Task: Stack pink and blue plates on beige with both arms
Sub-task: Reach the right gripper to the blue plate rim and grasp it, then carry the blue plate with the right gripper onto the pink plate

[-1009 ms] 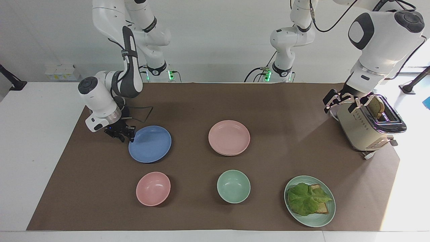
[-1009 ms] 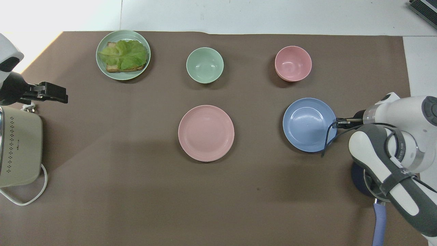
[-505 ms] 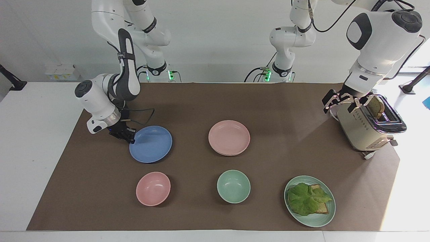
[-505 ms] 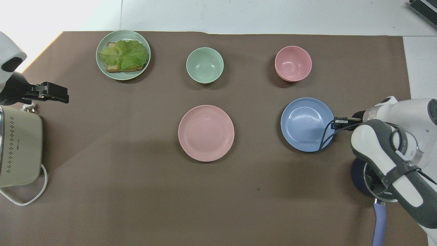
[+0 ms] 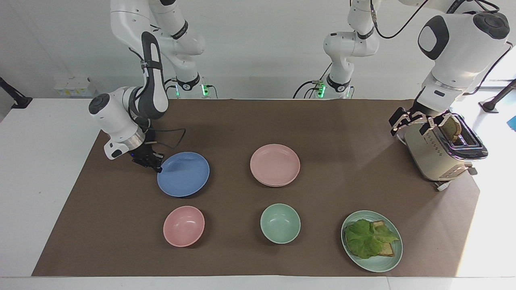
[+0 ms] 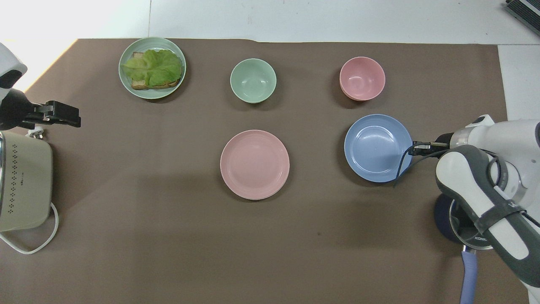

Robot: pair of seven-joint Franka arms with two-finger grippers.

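Observation:
The blue plate (image 5: 183, 174) (image 6: 377, 147) lies toward the right arm's end of the mat. My right gripper (image 5: 158, 167) (image 6: 415, 147) is shut on its rim on the side nearest that end of the mat. The plate looks slightly raised, with a shadow under its edge. At the middle of the mat rests the pink plate (image 5: 275, 163) (image 6: 255, 164). Beneath it, only a thin rim of the beige plate (image 5: 278, 185) shows. My left gripper (image 5: 408, 125) (image 6: 71, 116) hangs open and holds nothing, beside the toaster.
A pink bowl (image 5: 184, 225), a green bowl (image 5: 280, 223) and a mint plate (image 5: 393, 262) with lettuce and toast stand along the edge farthest from the robots. The beige toaster (image 5: 437, 155), with a bread slice in it, stands at the left arm's end.
The right gripper closed on the blue plate's rim. The plate then shifted a little toward the pink bowl and rose slightly. The left arm barely moved.

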